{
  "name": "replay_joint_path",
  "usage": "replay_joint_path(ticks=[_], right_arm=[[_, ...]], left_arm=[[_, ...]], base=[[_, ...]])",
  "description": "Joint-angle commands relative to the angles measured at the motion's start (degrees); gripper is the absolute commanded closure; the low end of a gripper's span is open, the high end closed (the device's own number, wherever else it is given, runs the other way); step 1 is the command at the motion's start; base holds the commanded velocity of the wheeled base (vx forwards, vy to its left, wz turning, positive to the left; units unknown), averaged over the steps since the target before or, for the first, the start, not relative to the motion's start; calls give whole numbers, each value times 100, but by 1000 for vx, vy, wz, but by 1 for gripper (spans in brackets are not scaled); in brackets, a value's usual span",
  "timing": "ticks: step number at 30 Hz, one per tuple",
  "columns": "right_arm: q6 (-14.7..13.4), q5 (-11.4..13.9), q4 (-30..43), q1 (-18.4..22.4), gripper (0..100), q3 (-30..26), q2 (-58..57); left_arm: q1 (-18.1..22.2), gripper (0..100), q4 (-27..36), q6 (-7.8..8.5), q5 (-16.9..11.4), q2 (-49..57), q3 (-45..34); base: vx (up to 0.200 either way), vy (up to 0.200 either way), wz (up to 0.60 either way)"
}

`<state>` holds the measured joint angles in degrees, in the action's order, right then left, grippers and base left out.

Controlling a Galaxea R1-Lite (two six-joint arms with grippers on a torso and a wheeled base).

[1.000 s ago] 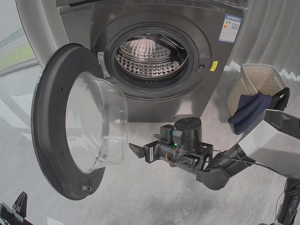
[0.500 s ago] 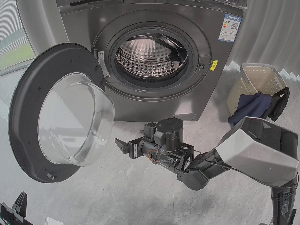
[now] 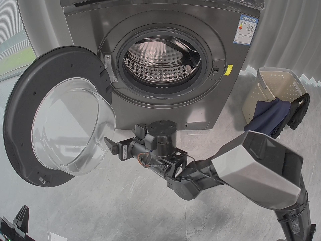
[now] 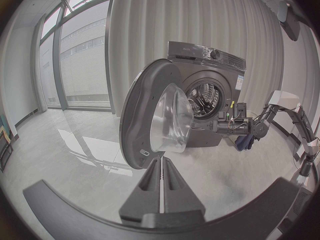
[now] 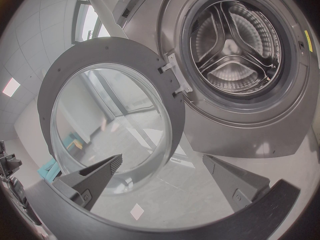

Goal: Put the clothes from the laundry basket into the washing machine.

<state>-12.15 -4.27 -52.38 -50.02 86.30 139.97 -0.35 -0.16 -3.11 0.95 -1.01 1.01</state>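
The grey washing machine (image 3: 160,51) stands with its round door (image 3: 50,117) swung wide to the left, and the steel drum (image 3: 162,62) shows bare metal. At the right, a beige laundry basket (image 3: 282,82) has a dark blue garment (image 3: 267,116) and a black garment (image 3: 299,109) hanging over its rim. My right gripper (image 3: 112,146) is open and holds nothing, low in front of the machine beside the door's glass bowl (image 5: 110,127). Its fingers (image 5: 100,174) frame the door in the right wrist view. My left gripper (image 4: 162,170) is shut and holds nothing, far back at the lower left.
Grey tiled floor (image 3: 133,205) spreads in front of the machine. White curtains (image 3: 291,27) hang behind it and the basket. Large windows (image 4: 80,57) stand to the left. The open door takes up the room left of the drum opening.
The door has swung farther open to the left. My right gripper has moved left and slightly up along with it. The basket and clothes have not moved.
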Motion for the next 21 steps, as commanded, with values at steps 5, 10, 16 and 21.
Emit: replay_joint_path(ticks=[5,10,16,21], right_arm=[[-6,-22,79,-157,0,1100,856],[-15,-30,26,-140,0,1443,962],[38,-215,-237,36,0,704,417],[82,-215,-255,590,0,-1185,-1438]], left_arm=[[0,100,-2,3,2,66,-92],[0,100,-2,3,2,66,-92],[0,100,-2,3,2,66,-92],[0,100,-2,12,2,66,-92]], base=[[0,0,0],[0,0,0],[0,0,0],[0,0,0]])
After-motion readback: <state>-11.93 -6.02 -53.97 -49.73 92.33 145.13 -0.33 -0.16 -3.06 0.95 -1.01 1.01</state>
